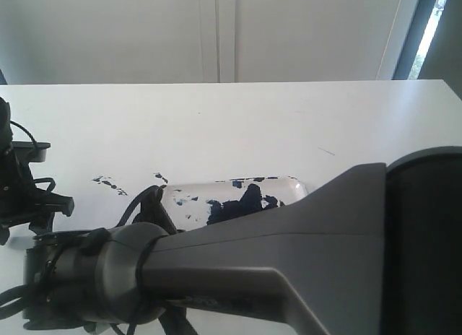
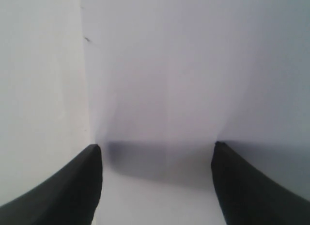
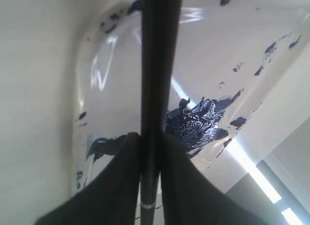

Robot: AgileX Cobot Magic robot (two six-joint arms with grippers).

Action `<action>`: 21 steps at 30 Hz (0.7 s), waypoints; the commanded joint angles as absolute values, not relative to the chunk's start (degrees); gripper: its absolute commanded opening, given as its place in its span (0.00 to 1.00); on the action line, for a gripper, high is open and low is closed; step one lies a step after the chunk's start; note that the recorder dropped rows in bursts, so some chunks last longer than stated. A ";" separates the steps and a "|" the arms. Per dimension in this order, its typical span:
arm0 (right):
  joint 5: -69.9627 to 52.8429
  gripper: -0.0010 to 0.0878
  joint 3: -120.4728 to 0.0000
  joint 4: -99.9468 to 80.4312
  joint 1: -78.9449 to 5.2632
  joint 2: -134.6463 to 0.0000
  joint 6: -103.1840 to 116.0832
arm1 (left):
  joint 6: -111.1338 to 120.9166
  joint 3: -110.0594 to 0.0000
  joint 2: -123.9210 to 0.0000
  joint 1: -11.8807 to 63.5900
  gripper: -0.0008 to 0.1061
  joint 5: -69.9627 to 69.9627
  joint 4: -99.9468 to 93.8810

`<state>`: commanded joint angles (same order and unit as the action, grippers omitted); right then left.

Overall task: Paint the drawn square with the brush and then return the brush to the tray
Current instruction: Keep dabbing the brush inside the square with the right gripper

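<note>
Black brush [image 3: 157,65] clamped in the right gripper [image 3: 150,138], above the tray [image 3: 114,84] at six o'clock of the table [image 1: 216,118] (drawn square unseen). Left gripper [image 2: 156,147] stands apart, empty. Probably loading paint or returning the brush; next, lower steadily.

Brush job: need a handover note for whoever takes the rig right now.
Right gripper: shut on the brush, held over the tray near its paint blotch.
Left gripper: open, empty, above a bare white surface.
Drawn square: not visible in any view, so I cannot tell whether it is painted.
Done: brush picked up.
Left: check the square and paint it if blank, then lay the brush in the tray and release.
</note>
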<state>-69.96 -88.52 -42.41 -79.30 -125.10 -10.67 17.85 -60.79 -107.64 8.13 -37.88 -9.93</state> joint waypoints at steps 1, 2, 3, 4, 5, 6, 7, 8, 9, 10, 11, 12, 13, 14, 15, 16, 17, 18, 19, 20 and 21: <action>-69.96 0.01 -88.52 -42.96 -79.30 -125.10 -10.67 | 17.85 -60.79 -107.64 8.13 0.64 -38.01 -9.93; -69.96 0.01 -88.52 -43.76 -79.30 -125.10 -10.67 | 17.85 -60.79 -107.64 8.13 0.64 -38.01 -9.93; -69.96 0.01 -88.52 -44.44 -79.30 -125.10 -10.49 | 17.85 -60.79 -107.64 8.13 0.64 -38.14 -9.93; -69.96 0.01 -88.52 -44.94 -79.30 -125.10 -10.35 | 17.85 -60.79 -107.64 8.13 0.64 -38.14 -9.93; -69.96 0.01 -88.52 -45.04 -79.19 -125.10 -10.35 | 17.85 -60.79 -107.64 8.13 0.64 -38.14 -9.93; -69.96 0.01 -88.52 -45.04 -78.80 -125.10 -10.35 | 17.85 -60.79 -107.64 8.13 0.64 -38.17 -9.93; -69.96 0.01 -88.52 -45.04 -78.52 -125.10 -10.35 | 17.85 -60.79 -107.64 8.13 0.64 -38.17 -9.93; -69.96 0.01 -88.52 -45.04 -78.22 -125.21 -10.35 | 17.85 -60.79 -107.64 8.13 0.64 -38.37 -9.93; -69.96 0.01 -88.52 -45.04 -77.77 -125.21 -10.35 | 17.85 -60.79 -107.64 8.13 0.64 -38.37 -9.93; -69.96 0.01 -88.52 -45.04 -77.51 -125.21 -10.35 | 17.85 -60.79 -107.64 8.13 0.64 -38.37 -9.93; -69.96 0.01 -88.52 -45.04 -77.33 -125.21 -10.35 | 17.85 -60.79 -107.64 8.13 0.64 -38.37 -9.93; -69.96 0.01 -88.52 -45.04 -77.20 -125.21 -10.35 | 17.85 -60.79 -107.64 8.13 0.64 -38.37 -9.93; -69.96 0.01 -88.52 -45.04 -77.09 -125.21 -10.35 | 17.85 -60.79 -107.64 8.13 0.64 -38.37 -9.93; -69.96 0.01 -88.52 -45.04 -77.09 -125.21 -10.35 | 17.85 -60.79 -107.64 8.13 0.64 -38.31 -10.03; -69.96 0.01 -88.52 -45.04 -77.09 -125.21 -10.35 | 17.85 -60.79 -107.64 8.13 0.64 -38.31 -10.03; -69.96 0.01 -88.52 -45.04 -77.09 -125.21 -10.35 | 17.85 -60.79 -107.64 8.13 0.64 -38.31 -10.00; -69.96 0.01 -88.52 -44.69 -77.11 -125.21 -10.35 | 17.85 -60.79 -107.64 8.13 0.64 -38.31 -10.00; -69.96 0.01 -88.52 -44.44 -77.11 -125.21 -10.35 | 17.85 -60.79 -107.64 8.13 0.64 -38.31 -10.00; -69.96 0.01 -88.52 -43.63 -77.11 -125.21 -10.35 | 17.85 -60.79 -107.64 8.13 0.64 -38.31 -10.00; -69.96 0.01 -88.52 -42.83 -77.11 -125.10 -10.35 | 17.85 -60.79 -107.64 8.13 0.64 -38.31 -10.00; -69.96 0.01 -88.52 -42.17 -77.11 -124.97 -10.35 | 17.85 -60.79 -107.64 8.13 0.64 -38.31 -10.15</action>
